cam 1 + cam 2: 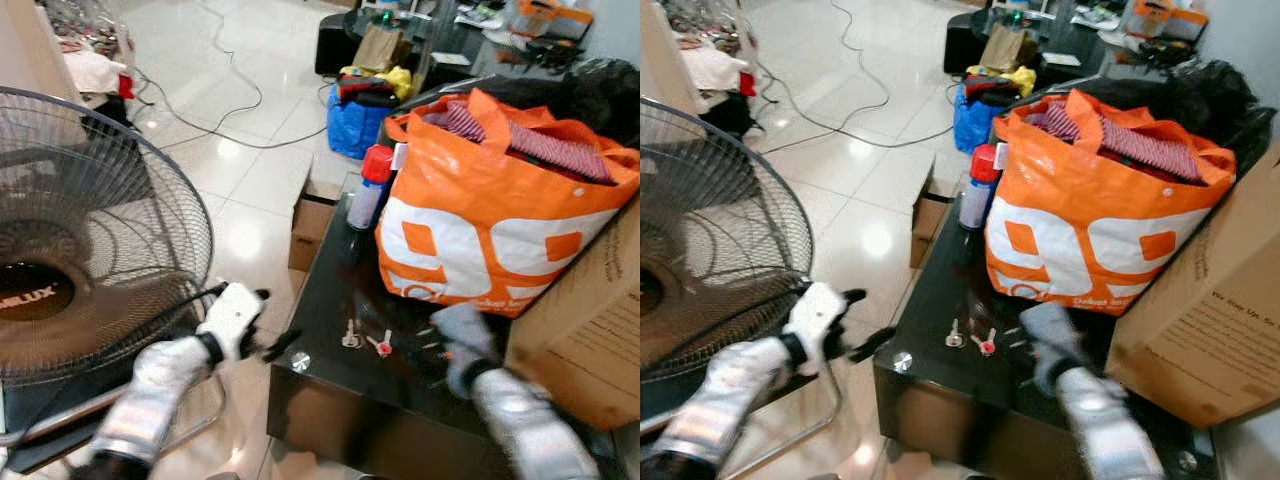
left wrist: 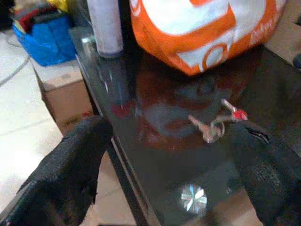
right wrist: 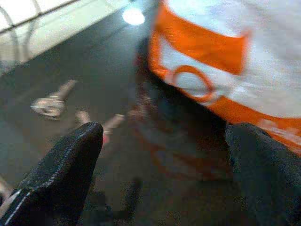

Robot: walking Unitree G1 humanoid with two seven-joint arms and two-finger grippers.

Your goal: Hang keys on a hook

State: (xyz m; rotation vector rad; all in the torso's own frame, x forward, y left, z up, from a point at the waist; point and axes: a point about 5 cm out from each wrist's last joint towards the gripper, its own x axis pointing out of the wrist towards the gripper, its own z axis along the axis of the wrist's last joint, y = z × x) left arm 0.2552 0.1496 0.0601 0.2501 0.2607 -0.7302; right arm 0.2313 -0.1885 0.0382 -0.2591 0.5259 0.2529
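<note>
Your small bunch of silver keys with a red tag (image 1: 366, 341) lies flat on the glossy black table (image 1: 330, 300), near its front edge. In front of the orange-and-white shopping bag (image 1: 490, 220), your right gripper (image 1: 452, 345) hovers spread wide beside the keys. Your left gripper (image 1: 268, 340) waits wide apart off the table's edge.

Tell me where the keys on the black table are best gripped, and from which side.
Probably from above, at the ring where the keys join: they lie flat on the glossy black table, so side pinches would slip. The right gripper, fingers open, is nearest; the orange bag stands behind.
</note>
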